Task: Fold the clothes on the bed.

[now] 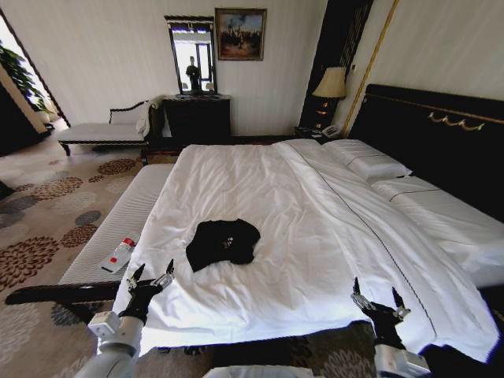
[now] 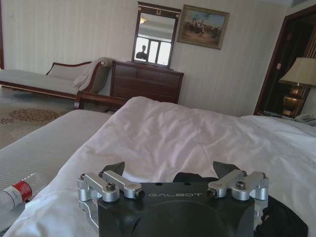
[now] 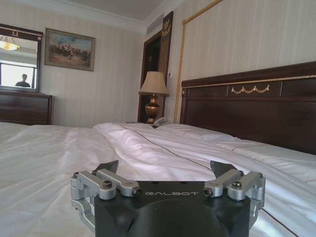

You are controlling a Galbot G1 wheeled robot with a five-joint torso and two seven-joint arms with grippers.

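Bed [image 1: 315, 228]: very large, white duvet spread flat with shallow wrinkles, dark headboard [image 1: 441, 134] far beyond the right claw. Soft, yielding surface; likely to drag along if pinched together with the garment.

Pale bench [image 1: 118, 228]: alongside the bed, outboard of the left claw, with a plastic bottle [image 1: 120, 253] lying on it. Not part of the job.

Black T-shirt [image 1: 223, 242]: bunched in a rounded heap on the duvet, ahead of the left claw and slightly inboard, well ahead and far inboard of the right claw. White lettering barely legible; sleeves, collar and hem not distinguishable in the heap. Judged light, limp, non-slippery, not fragile; no shape held once lifted. Spreading flat probably needed before any fold. Best purchase judged at an outer edge of the heap, top layer only, clear of the duvet.

Left claw [image 1: 151, 279]: raised at the near bed edge, fingers spread apart, holding nothing; shirt just beyond the fingertips in the wrist view.

Right claw [image 1: 378, 299]: raised at the near edge, fingers likewise parted, empty.
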